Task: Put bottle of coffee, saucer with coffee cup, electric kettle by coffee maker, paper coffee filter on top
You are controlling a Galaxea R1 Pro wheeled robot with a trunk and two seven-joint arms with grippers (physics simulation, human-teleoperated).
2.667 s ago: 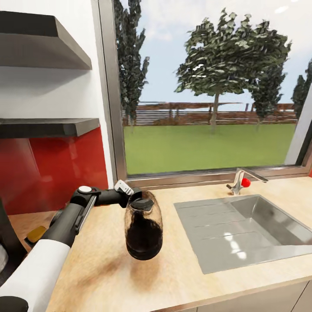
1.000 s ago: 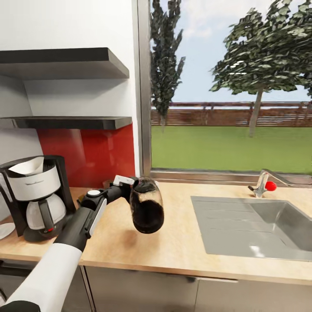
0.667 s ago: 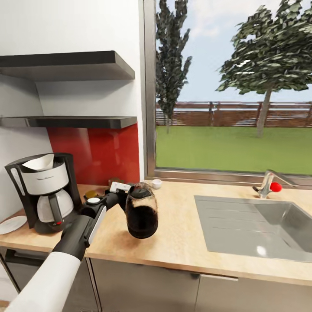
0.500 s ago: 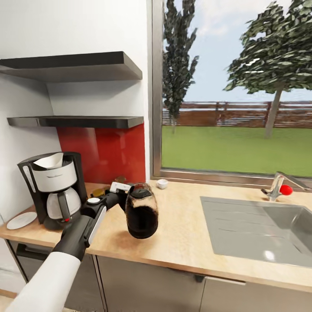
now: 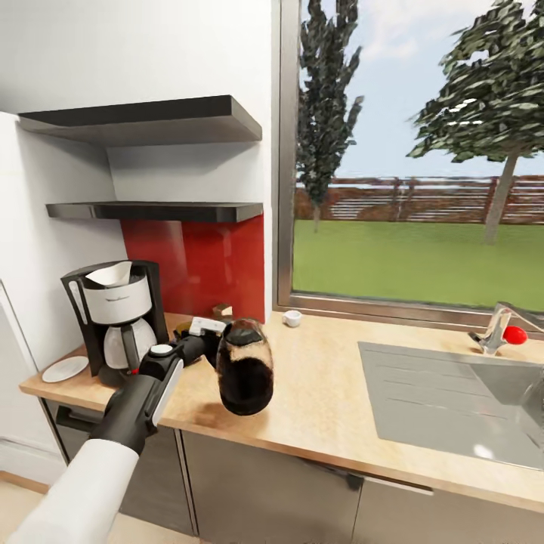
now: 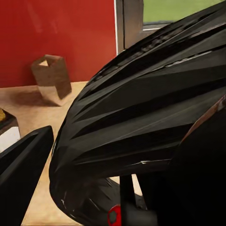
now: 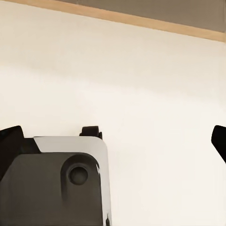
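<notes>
My left gripper [image 5: 214,341] is shut on a rounded, dark see-through vessel with a black lid, which looks like the electric kettle [image 5: 244,368]; it hangs tilted just above the countertop [image 5: 325,408]. Its ribbed black body [image 6: 150,117] sits close against one dark finger [image 6: 23,165]. The black and white coffee maker [image 5: 117,317] stands at the counter's left end with a white paper filter [image 5: 112,273] in its top. A white saucer [image 5: 64,369] lies beside it. A small white cup [image 5: 291,318] sits by the window sill. My right gripper [image 7: 115,139] is open over pale floor.
A steel sink [image 5: 453,400] with a red-knobbed tap [image 5: 502,332] takes up the counter's right part. Two dark shelves [image 5: 159,211] hang above the red backsplash. A small brown box [image 5: 221,310] and a yellowish item [image 5: 180,329] lie behind my left arm.
The whole view has pulled back and swung left, bringing the coffee maker, saucer and cup into sight. The kettle stays held in my left gripper above the counter.
</notes>
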